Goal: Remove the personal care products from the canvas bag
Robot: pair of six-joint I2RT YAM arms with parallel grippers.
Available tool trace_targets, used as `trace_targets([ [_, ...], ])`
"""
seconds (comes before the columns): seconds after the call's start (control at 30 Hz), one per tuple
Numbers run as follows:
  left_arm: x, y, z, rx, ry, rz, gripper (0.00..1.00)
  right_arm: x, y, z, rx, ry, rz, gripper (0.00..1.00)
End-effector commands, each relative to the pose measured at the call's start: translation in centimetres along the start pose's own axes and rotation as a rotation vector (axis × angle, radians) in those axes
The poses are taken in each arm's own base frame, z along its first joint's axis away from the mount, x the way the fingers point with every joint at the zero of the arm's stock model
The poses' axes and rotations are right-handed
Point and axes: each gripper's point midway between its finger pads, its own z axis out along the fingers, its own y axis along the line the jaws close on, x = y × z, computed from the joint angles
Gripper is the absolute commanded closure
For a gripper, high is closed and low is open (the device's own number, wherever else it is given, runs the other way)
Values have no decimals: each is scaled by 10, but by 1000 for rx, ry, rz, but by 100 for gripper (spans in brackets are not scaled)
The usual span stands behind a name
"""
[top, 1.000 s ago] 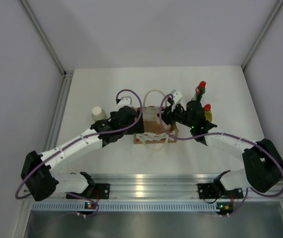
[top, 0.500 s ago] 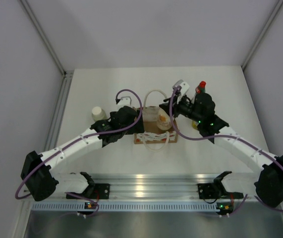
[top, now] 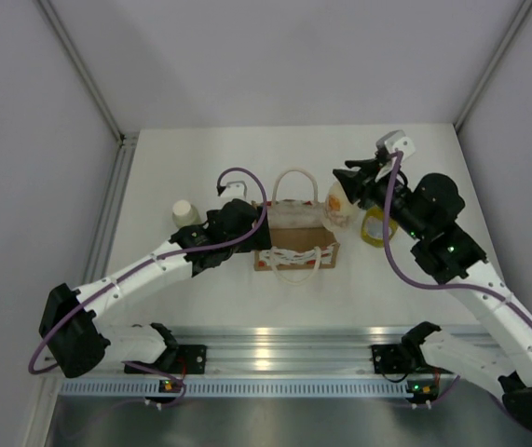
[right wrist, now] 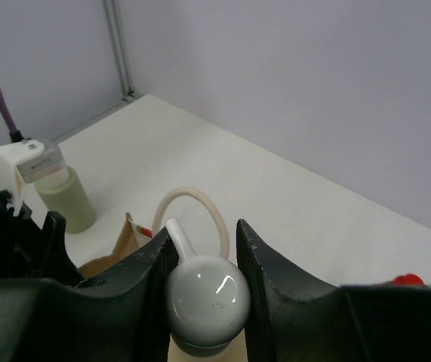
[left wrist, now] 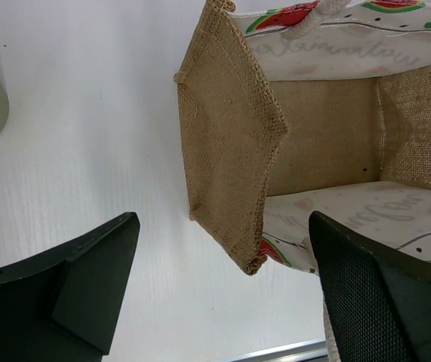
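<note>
The step in hand is carrying out the cream pump bottle (top: 337, 207). The right gripper (right wrist: 204, 245) is clamped on its neck just under the white pump head. In the top view the bottle hangs just beside the right end of the canvas bag (top: 295, 244), apparently clear of the rim. The left gripper (left wrist: 223, 222) is spread wide, its 2 fingers either side of the bag's left end wall without pinching it. Through that wrist camera the bag's burlap inside shows no bottle, so this looks like the last of the 4. The pale green bottle (top: 184, 212) stands on the table (top: 247, 298) left of the bag. The yellow bottle (top: 375, 228) is to the bag's right, partly under the right arm. The dark green one I cannot make out; only a red cap (right wrist: 407, 280) shows. Next, the right arm needs to lower the bottle upright onto bare table, apart from the yellow one, then let go.
</note>
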Motion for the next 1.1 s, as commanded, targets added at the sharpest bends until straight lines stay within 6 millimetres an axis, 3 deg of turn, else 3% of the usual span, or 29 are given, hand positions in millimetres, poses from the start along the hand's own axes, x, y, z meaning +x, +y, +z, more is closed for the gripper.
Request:
trace_targets([
  [0.0, -16, -12, -6, 39, -40, -31, 2, -70, -32, -32, 195, -178, 8, 100],
  [0.2, -21, -15, -12, 56, -51, -43, 2, -32, -50, -59, 325, -114, 6, 100],
  [0.23, -23, -15, -14, 63, -59, -46, 2, -15, -51, -59, 330, -89, 2, 100],
  [0.37, -32, -19, -25, 92, -83, -52, 2, 15, -60, -69, 395, -81, -6, 100],
  [0.4, -34, -20, -27, 99, -88, -51, 2, 36, -61, -68, 404, -48, -7, 100],
  [0.5, -41, -20, -37, 121, -113, -56, 2, 45, -67, -75, 452, -89, 18, 100],
  [0.53, -42, -20, -40, 125, -119, -56, 2, 59, -67, -78, 461, -81, 24, 100],
  [0.6, -47, -21, -47, 145, -132, -56, 2, 63, -66, -78, 459, -119, 44, 100],
  [0.7, -51, -20, -57, 156, -144, -52, 2, 91, -66, -82, 471, -117, 44, 100],
  [0.8, -56, -16, -67, 157, -160, -42, 2, 104, -67, -86, 483, -136, 45, 100],
  [1.07, -69, 6, -90, 94, -215, -18, 2, 133, -63, -83, 473, -62, 73, 100],
])
